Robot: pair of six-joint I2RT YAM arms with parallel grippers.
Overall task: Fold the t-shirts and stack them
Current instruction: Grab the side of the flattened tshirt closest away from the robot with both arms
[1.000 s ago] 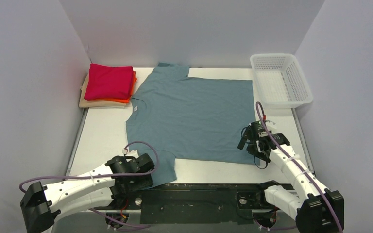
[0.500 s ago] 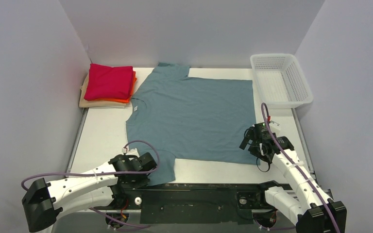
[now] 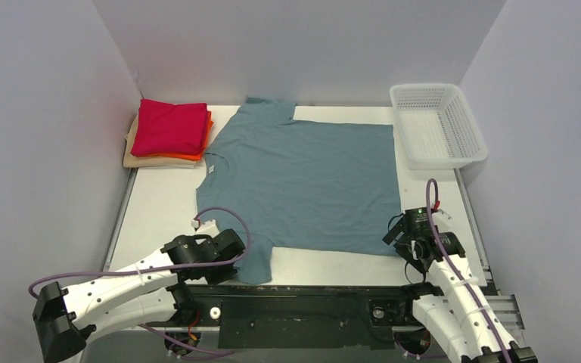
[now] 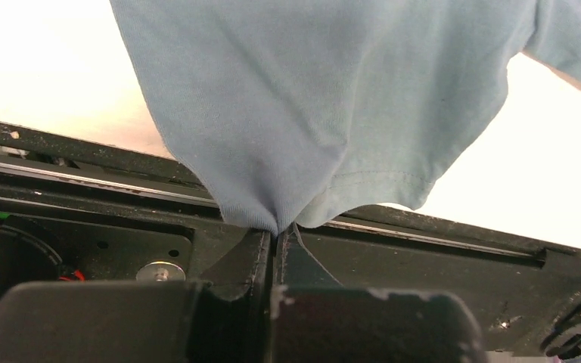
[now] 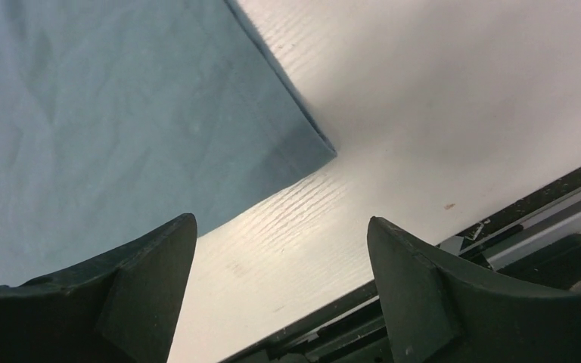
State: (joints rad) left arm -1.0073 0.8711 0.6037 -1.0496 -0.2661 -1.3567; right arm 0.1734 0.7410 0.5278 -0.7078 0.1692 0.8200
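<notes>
A large teal-blue t-shirt (image 3: 302, 181) lies spread flat across the table, collar to the left. My left gripper (image 3: 236, 261) is shut on the near sleeve of that t-shirt (image 4: 295, 128), the cloth pinched between its fingertips (image 4: 261, 249) over the table's front rail. My right gripper (image 3: 407, 243) stands open just off the shirt's near right hem corner (image 5: 314, 147), with bare table between its fingers (image 5: 151, 272). A folded stack of t-shirts, crimson (image 3: 170, 127) over orange (image 3: 206, 134) over beige (image 3: 132, 155), sits at the back left.
A white mesh basket (image 3: 439, 125) stands at the back right corner. Grey walls close in the table on three sides. The black front rail (image 3: 310, 291) runs between the arm bases.
My left gripper has shut on the near sleeve and lifted it slightly. My right arm has drawn back toward the near right, off the hem corner, its jaws narrowing a little.
</notes>
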